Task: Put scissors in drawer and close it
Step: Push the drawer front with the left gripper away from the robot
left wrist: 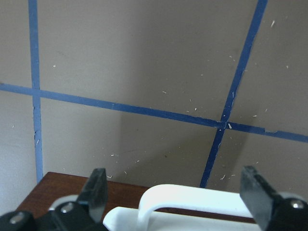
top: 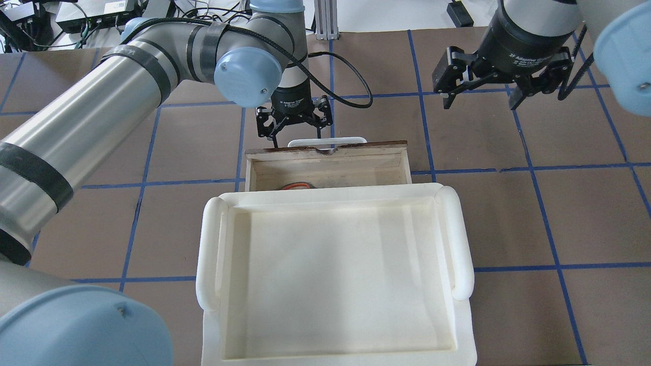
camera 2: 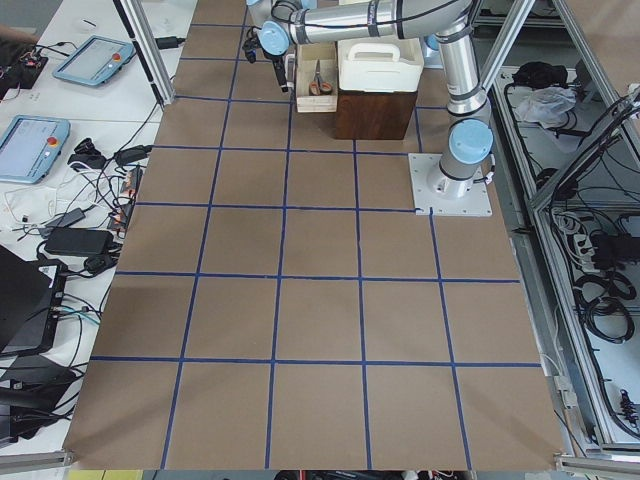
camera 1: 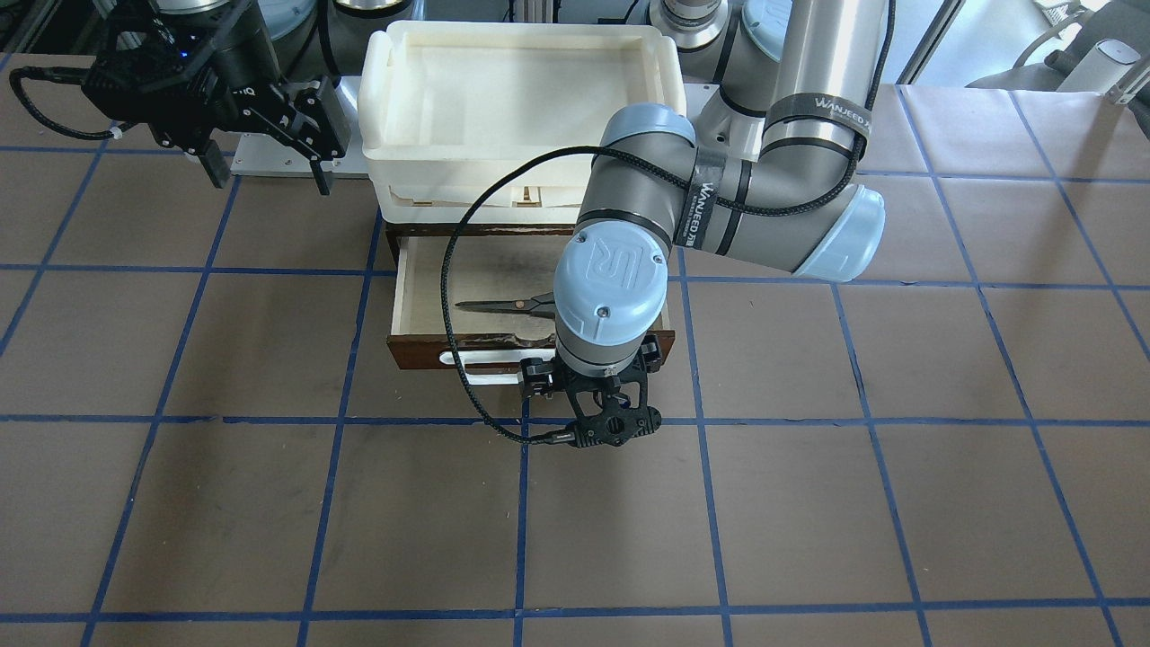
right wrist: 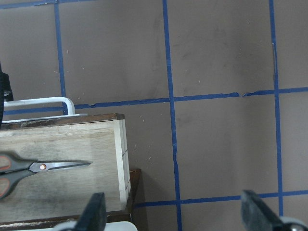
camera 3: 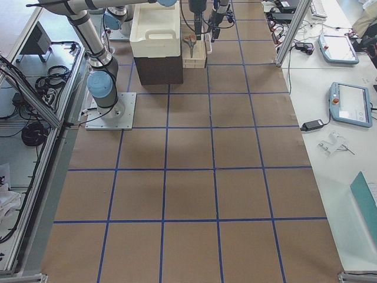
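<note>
The drawer (camera 1: 431, 346) is pulled open under the cream tray, and its pale plywood floor shows in the right wrist view (right wrist: 72, 139). The scissors (camera 1: 503, 306) lie flat inside it, also visible in the right wrist view (right wrist: 43, 167); the overhead view shows only an orange loop (top: 297, 186). My left gripper (top: 294, 133) is open and points down just in front of the drawer's white bar handle (top: 328, 140), one finger past the handle's end and the other by its middle. My right gripper (top: 480, 101) is open, empty and held above the table, off to the drawer's side.
The cream plastic tray (top: 335, 198) sits on top of the dark wooden cabinet (camera 2: 375, 115) and covers the back of the drawer. The left arm's black cable (camera 1: 458, 359) loops over the drawer. Brown table with blue grid lines (camera 1: 809, 503) lies all around.
</note>
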`<control>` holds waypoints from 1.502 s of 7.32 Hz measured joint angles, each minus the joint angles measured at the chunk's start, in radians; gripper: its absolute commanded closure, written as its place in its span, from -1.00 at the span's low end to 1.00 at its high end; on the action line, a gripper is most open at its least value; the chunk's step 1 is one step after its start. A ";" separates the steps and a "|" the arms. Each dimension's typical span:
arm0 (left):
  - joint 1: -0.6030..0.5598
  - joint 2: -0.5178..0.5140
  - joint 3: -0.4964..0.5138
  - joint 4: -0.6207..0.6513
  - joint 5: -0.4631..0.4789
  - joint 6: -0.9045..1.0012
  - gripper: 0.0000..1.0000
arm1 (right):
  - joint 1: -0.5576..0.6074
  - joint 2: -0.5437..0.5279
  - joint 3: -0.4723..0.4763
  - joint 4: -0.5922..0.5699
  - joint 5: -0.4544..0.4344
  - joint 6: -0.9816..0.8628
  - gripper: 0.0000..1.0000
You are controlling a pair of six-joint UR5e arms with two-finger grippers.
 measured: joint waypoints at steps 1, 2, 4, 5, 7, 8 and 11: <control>0.000 0.001 0.000 -0.015 -0.002 -0.008 -1.00 | 0.000 0.000 0.000 0.000 0.001 0.001 -1.00; 0.001 0.004 0.000 -0.032 -0.006 -0.011 -1.00 | 0.000 0.000 0.000 0.000 0.001 0.001 -1.00; 0.003 0.011 0.000 -0.054 -0.014 -0.013 -1.00 | 0.000 0.001 0.000 -0.001 0.001 0.001 -1.00; 0.005 0.013 0.000 -0.049 -0.015 -0.013 -1.00 | 0.000 0.001 0.000 -0.001 0.000 0.001 -1.00; 0.007 0.010 -0.002 -0.034 -0.017 -0.014 -1.00 | 0.000 0.001 0.000 -0.002 0.001 0.001 -1.00; 0.007 0.009 -0.007 -0.034 -0.018 -0.015 -1.00 | 0.000 0.001 0.000 -0.002 0.000 0.000 -1.00; 0.006 0.004 -0.015 -0.044 -0.017 -0.046 -1.00 | 0.000 0.000 0.000 -0.002 -0.006 0.001 -1.00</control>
